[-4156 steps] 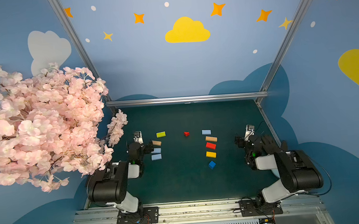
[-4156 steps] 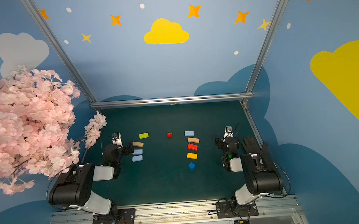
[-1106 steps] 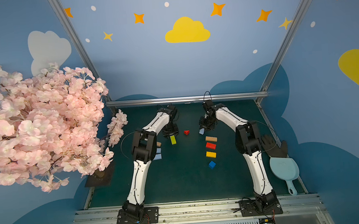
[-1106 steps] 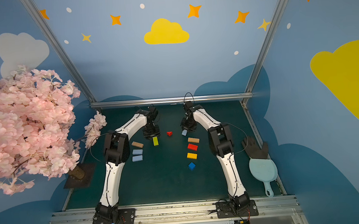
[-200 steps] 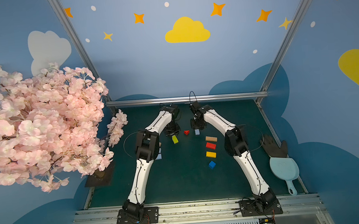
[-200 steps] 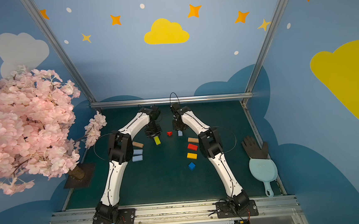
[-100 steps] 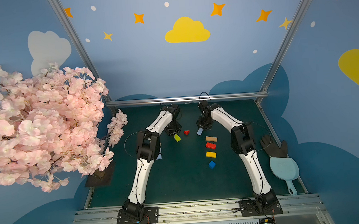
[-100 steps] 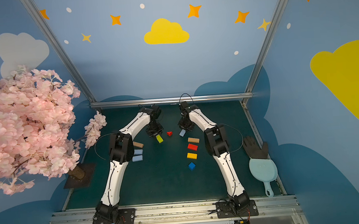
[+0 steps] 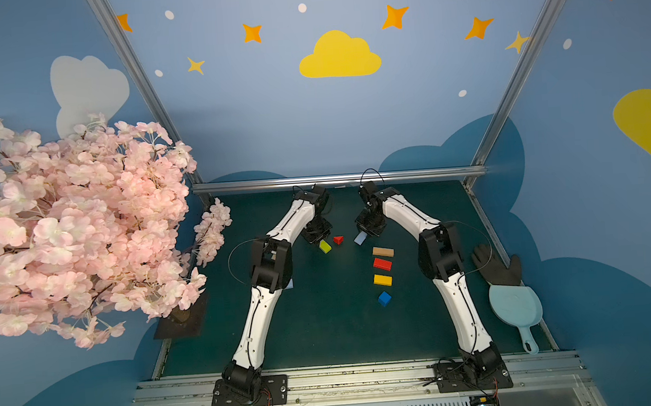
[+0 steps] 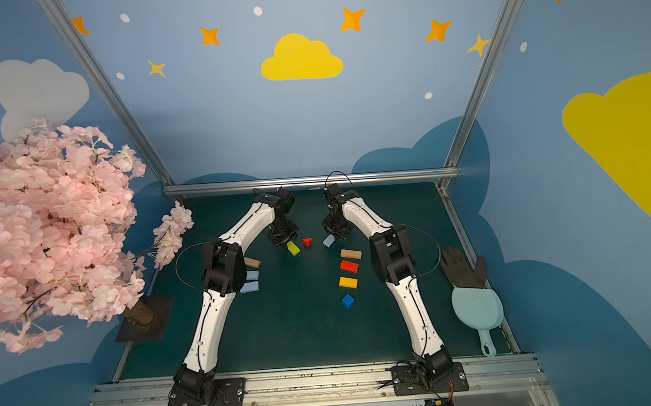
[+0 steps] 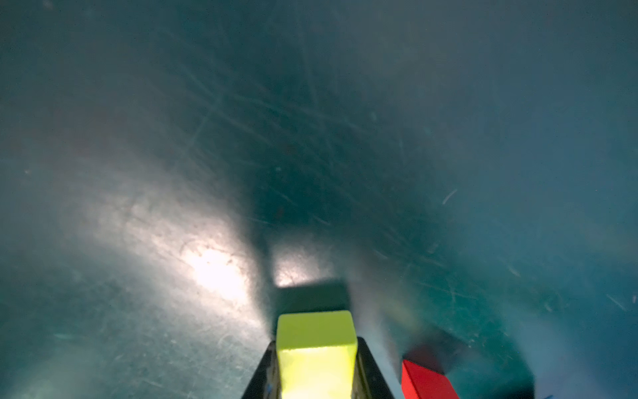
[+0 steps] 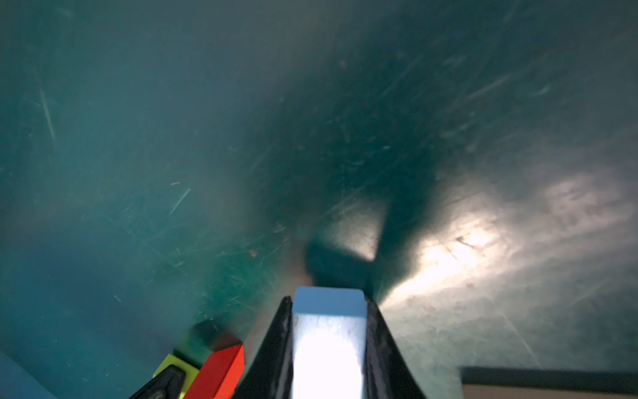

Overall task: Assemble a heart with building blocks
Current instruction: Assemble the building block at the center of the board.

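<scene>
Logged tree [image 9: 63,230] off the left edge, with one flowering branch over the back left corner of the table [image 9: 325,337].

Found left tan bar [image 10: 252,262], blue bar 1 [image 10: 252,275] and blue bar 2 [image 10: 250,287] in a short column near the left edge, half hidden behind the left arm [image 10: 223,274].

Found left gripper [image 9: 319,239] beyond table centre toward the back edge, jaws pinching lime bar [image 9: 325,246] by one end. Confirmed in left wrist view: black fingers [image 11: 264,376] tight on both sides. Could not tell whether the bar's free end touches the mat.

Noted red triangle [image 9: 338,240] flat on the mat just right of the lime bar, apart from it.

Found right gripper [image 9: 366,233] mirrored opposite, jaws pinching blue bar 3 [image 9: 360,238], fingers [image 12: 276,345] flush against it; bar near the triangle, apart.

Logged a column running toward the front edge, pieces apart: right tan bar [image 9: 383,251], red bar [image 9: 382,264], yellow bar [image 9: 382,280], blue cube [image 9: 384,298].

Recorded heart as not yet built.

Found bare mat between the arms from cube to front edge.

Logged glove [image 9: 495,266] and scoop [image 9: 515,308] at the right edge, outside the right arm [image 9: 457,312], scoop handle toward the front right corner.
</scene>
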`<state>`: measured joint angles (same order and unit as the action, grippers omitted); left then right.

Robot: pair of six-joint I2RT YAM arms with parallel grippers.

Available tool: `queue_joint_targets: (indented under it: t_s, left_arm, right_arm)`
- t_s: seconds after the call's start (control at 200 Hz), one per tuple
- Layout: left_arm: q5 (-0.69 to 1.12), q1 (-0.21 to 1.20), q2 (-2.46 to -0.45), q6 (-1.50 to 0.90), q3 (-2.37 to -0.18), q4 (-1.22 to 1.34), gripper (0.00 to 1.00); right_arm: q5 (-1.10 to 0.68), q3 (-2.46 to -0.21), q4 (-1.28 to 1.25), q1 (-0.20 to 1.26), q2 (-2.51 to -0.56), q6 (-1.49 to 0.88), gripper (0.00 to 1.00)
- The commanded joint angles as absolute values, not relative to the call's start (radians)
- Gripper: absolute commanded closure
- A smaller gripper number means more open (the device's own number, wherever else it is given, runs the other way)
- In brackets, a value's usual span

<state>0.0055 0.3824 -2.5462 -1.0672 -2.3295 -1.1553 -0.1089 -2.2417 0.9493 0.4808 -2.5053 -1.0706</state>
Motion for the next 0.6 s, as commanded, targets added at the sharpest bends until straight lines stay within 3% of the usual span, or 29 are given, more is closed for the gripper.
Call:
queue_joint_targets:
  t_s: [0.0, 0.596]
  left_arm:
    - [0.024, 0.388, -2.610, -1.094, -2.341, -1.132, 0.87]
    - [0.055, 0.388, -2.658, -1.135, -2.404, -1.143, 0.87]
  right_arm:
    - [-0.174, -2.246, 1.027, 0.520, -2.562, -1.094, 1.00]
    - [-0.170, -2.284, 1.034, 0.537, -2.606, -1.086, 1.00]
